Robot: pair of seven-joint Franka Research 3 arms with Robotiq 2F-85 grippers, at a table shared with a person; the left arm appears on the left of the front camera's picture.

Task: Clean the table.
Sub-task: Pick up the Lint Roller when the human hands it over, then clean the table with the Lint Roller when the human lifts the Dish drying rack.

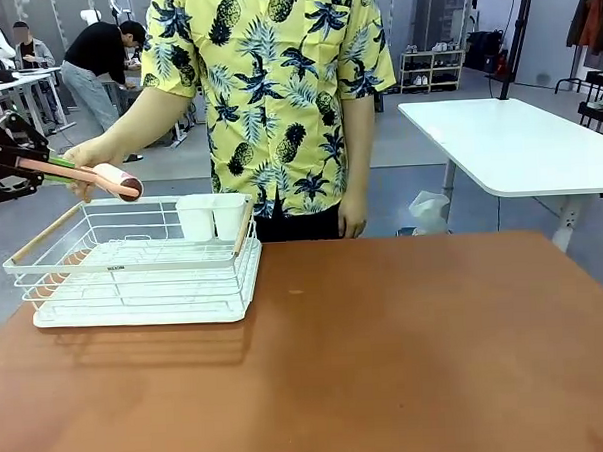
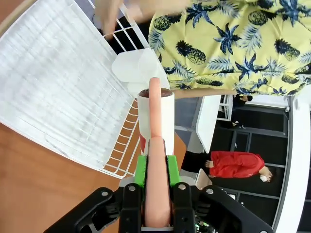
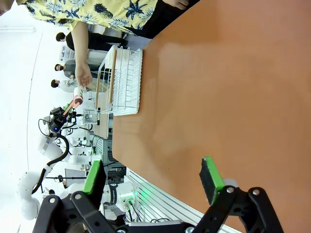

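The reddish-brown table [image 1: 407, 351] spreads across the front view. My left gripper [image 1: 51, 167] hangs at the far left above the white wire rack [image 1: 134, 283], shut on the pink handle of a lint roller [image 1: 114, 180]. In the left wrist view the green pads of the left gripper [image 2: 156, 170] clamp that handle, and the lint roller's white head [image 2: 167, 121] points away over the rack [image 2: 58, 87]. A person's hand [image 1: 86, 155] is right by the roller head; whether it touches I cannot tell. My right gripper [image 3: 153, 179] stands open over the bare table [image 3: 233, 97].
Two white cups [image 1: 213, 216] stand at the rack's far right corner. The person in a yellow patterned shirt [image 1: 275, 87] stands at the far edge. A smaller white table [image 1: 518, 141] is behind on the right.
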